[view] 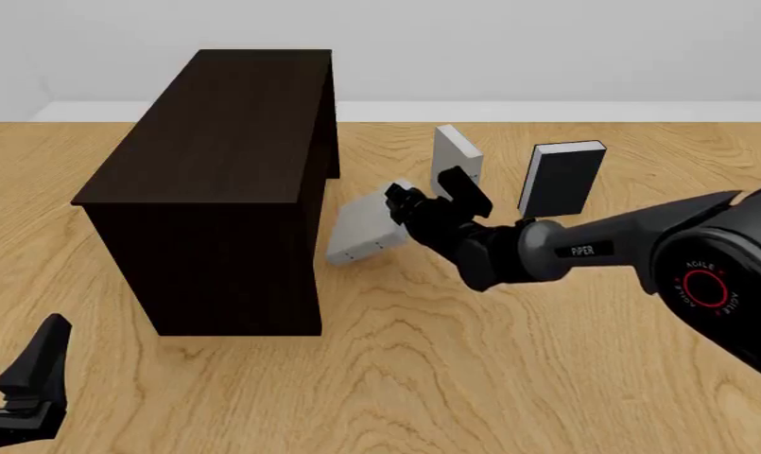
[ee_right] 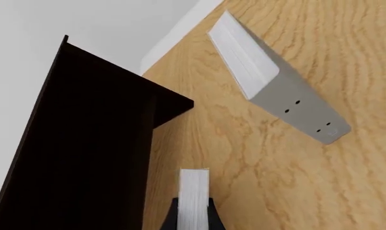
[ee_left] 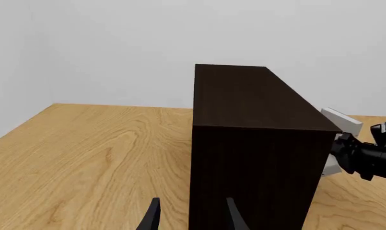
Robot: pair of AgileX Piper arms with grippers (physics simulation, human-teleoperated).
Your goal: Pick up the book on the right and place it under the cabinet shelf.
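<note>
The book [view: 361, 232] is light grey and slim. It hangs tilted just above the table, close beside the right side of the dark cabinet shelf [view: 229, 142]. My right gripper [view: 399, 203] is shut on its upper edge. In the right wrist view the book's white page edge [ee_right: 194, 196] sits between the fingers, next to the cabinet shelf [ee_right: 84, 143]. From the left wrist view, the book [ee_left: 341, 120] peeks out behind the cabinet shelf [ee_left: 257, 143]. My left gripper [ee_left: 193, 218] is open and holds nothing, low at the near left [view: 8, 378].
A second grey book [view: 458, 161] stands upright behind the held one, also seen as the grey book [ee_right: 282, 91] with small dots on its spine. A black-covered book [view: 561, 178] with white pages stands further right. The wooden table [view: 481, 359] ends at a white wall.
</note>
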